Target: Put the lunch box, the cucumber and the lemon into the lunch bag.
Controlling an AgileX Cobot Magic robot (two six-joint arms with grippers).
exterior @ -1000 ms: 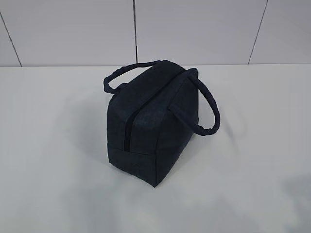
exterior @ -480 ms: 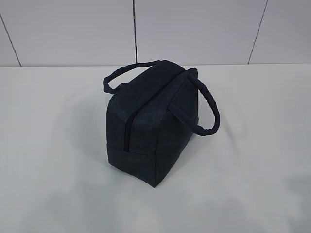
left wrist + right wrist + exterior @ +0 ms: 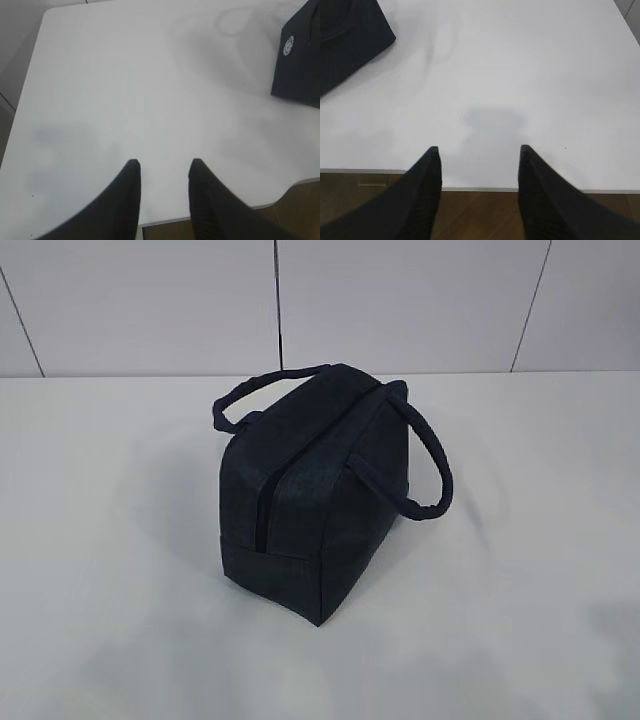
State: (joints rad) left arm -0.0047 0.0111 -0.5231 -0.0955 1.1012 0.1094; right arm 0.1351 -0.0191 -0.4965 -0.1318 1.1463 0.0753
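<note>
Bag (image 3: pixel 310 490) upright near desk (image 3: pixel 120 540) centre, closer to the far edge, one short end toward the near edge. Zipper (image 3: pixel 263 508) appears closed along the top and down that end. Both handles (image 3: pixel 425 455) slack, one hanging off each side. No lunch box, cucumber or lemon in any view (either inside the bag or out of frame; cannot tell which). Judged status: either packing finished and bag zipped, or nothing started; no loose items left on the desk. Left gripper (image 3: pixel 162 167) above the near edge, partly spread, nothing held, bag corner at far right. Right gripper (image 3: pixel 477 152) above the near edge, spread wider, likewise nothing held.
</note>
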